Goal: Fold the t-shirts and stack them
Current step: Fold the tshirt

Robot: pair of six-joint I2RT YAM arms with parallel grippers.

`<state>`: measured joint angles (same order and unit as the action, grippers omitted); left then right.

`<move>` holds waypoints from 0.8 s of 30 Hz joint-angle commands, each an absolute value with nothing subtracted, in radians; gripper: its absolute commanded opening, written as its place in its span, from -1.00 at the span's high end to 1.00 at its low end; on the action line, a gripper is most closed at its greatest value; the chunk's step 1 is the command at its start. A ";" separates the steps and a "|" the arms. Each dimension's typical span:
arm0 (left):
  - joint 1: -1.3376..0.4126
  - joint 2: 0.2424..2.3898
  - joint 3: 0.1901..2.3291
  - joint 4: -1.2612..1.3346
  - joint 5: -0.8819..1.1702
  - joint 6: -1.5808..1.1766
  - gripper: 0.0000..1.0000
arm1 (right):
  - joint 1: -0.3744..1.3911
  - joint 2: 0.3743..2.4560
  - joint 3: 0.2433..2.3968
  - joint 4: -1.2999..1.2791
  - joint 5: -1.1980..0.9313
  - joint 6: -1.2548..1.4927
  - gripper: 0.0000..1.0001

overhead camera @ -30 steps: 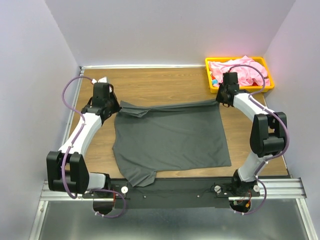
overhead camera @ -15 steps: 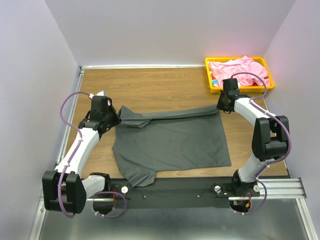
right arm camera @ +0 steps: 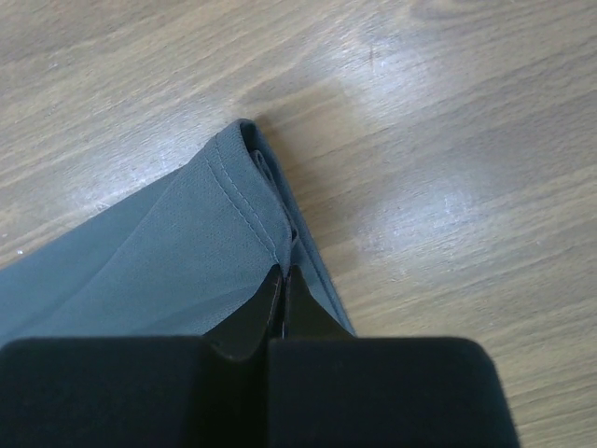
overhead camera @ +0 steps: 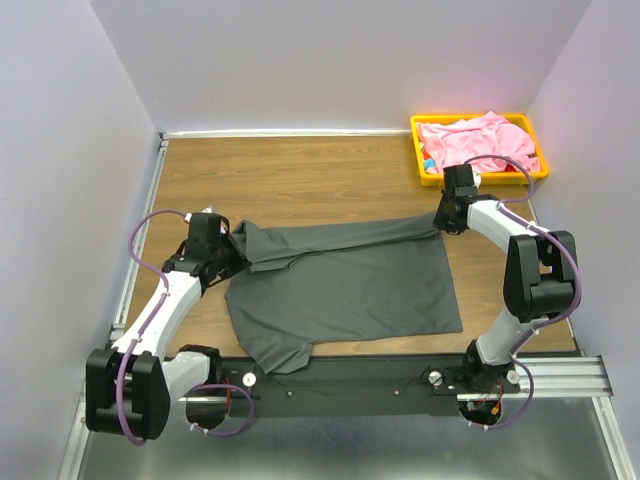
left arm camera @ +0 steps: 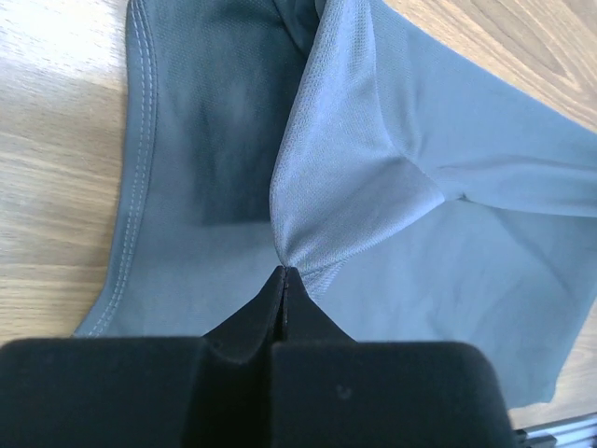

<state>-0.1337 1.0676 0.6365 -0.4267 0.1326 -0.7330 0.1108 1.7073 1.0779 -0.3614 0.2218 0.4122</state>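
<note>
The dark charcoal grey t-shirt (overhead camera: 345,285) lies spread on the wooden table, its far edge folded over toward the front. My left gripper (overhead camera: 232,252) is shut on the shirt's far left corner; the pinched cloth (left arm camera: 354,168) shows in the left wrist view at the gripper's (left arm camera: 284,273) tips. My right gripper (overhead camera: 441,222) is shut on the shirt's far right corner, whose hemmed edge (right arm camera: 233,201) shows in the right wrist view above the gripper's (right arm camera: 284,269) tips. The light pink t-shirt (overhead camera: 478,140) lies crumpled in the yellow tray (overhead camera: 424,170).
The yellow tray stands at the table's far right corner, just beyond my right arm. Bare wood (overhead camera: 300,175) lies beyond the grey shirt. Pale walls enclose the table on three sides. A black rail (overhead camera: 350,380) runs along the near edge.
Both grippers have moved toward the near edge, drawing the grey shirt's far edge over the rest of the shirt. The fold has grown deeper.
</note>
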 commanded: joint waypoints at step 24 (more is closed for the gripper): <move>-0.190 0.991 0.661 -0.469 0.278 -0.836 1.00 | 0.103 1.597 1.101 -0.506 0.161 0.448 0.00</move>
<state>-0.1715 1.0145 0.6353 -0.4530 0.2359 -0.8032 0.1108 1.6699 1.0779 -0.4740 0.2180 0.4480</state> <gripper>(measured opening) 0.004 0.485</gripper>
